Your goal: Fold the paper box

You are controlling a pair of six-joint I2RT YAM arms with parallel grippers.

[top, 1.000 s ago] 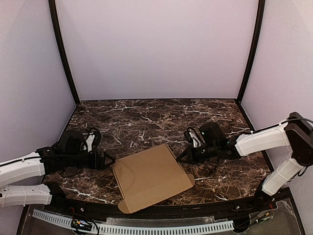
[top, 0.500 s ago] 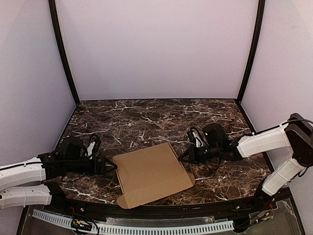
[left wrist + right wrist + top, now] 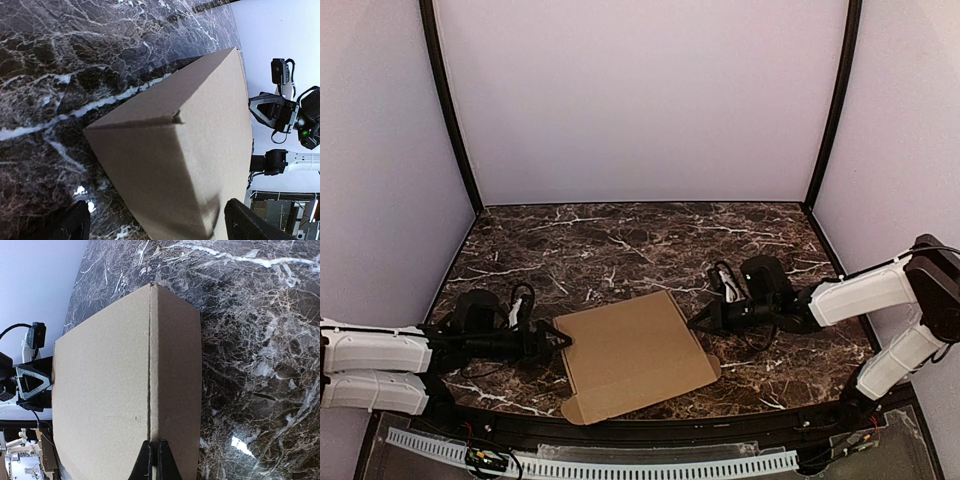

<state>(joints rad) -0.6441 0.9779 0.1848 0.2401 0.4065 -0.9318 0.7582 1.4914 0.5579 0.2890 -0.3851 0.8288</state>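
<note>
The paper box [image 3: 635, 350] is a shallow brown cardboard box, closed, lying flat near the table's front middle, with small tabs sticking out at its front left and right corners. My left gripper [image 3: 560, 340] is low at its left end. In the left wrist view that gripper [image 3: 160, 230] stands open, black fingertips [image 3: 75, 222] wide to either side of the box's [image 3: 200, 115] side wall and corner. My right gripper [image 3: 696, 325] is at the box's right edge. In the right wrist view it [image 3: 154, 452] is shut, its tips against the seam along the box's [image 3: 110, 380] top edge.
The dark marble table [image 3: 620, 250] is enclosed by pale purple walls and two black posts [image 3: 445, 110]. A white perforated strip [image 3: 620, 468] runs below the front edge. The right arm [image 3: 282, 112] shows beyond the box in the left wrist view.
My left gripper has dropped lower, reached right toward the box's left end and opened wider. The right gripper stayed shut and drew back slightly to the right. The box barely shifted.
</note>
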